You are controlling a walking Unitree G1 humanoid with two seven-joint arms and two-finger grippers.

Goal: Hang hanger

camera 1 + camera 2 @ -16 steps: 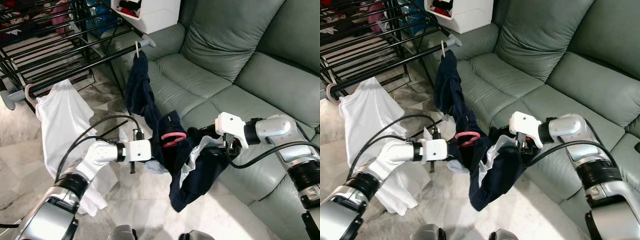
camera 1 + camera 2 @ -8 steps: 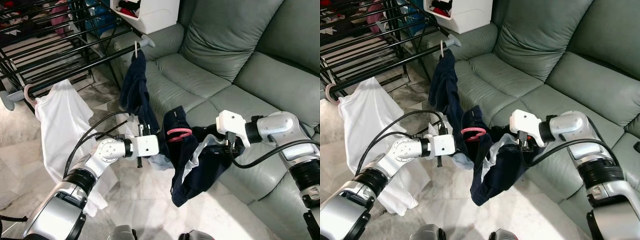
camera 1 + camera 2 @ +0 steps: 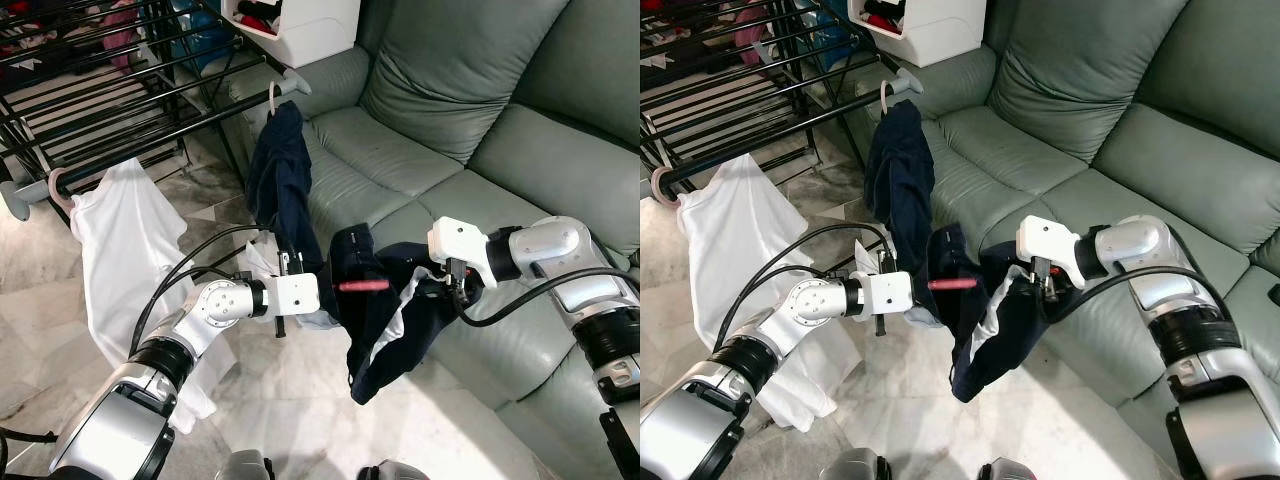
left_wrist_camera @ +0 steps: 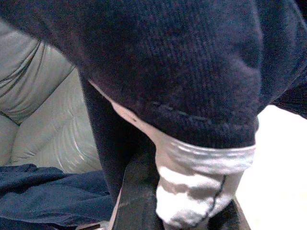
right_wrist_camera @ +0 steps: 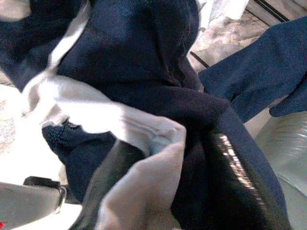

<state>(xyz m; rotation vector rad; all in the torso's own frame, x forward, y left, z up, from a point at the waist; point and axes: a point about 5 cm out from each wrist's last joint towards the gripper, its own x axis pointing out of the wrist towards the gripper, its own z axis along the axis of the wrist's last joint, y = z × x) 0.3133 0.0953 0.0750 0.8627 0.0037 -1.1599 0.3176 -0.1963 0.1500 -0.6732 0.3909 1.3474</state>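
Observation:
A dark navy garment point(image 3: 385, 330) with a white lining hangs stretched between my two grippers, above the floor in front of the sofa. A pink hanger point(image 3: 362, 286) sits inside its top and is seen edge-on. My left gripper point(image 3: 328, 297) is shut on the garment's left side, and its black fingers point(image 4: 136, 196) pinch a white-edged hem. My right gripper point(image 3: 440, 288) is shut on the right side, with cloth bunched between its fingers point(image 5: 242, 187). The black drying rack point(image 3: 130, 115) stands at the back left.
A second navy garment point(image 3: 280, 170) hangs on a pale hanger point(image 3: 274, 96) at the rack's right end. A white shirt point(image 3: 120, 240) hangs on a pink hanger point(image 3: 58, 186) at the left. The grey-green sofa point(image 3: 450, 90) fills the right. A white box point(image 3: 300, 25) stands behind it.
My left gripper has moved right, towards the right gripper, and the garment has bunched between them. The pink hanger has turned from a visible loop to edge-on. The hung navy garment swayed.

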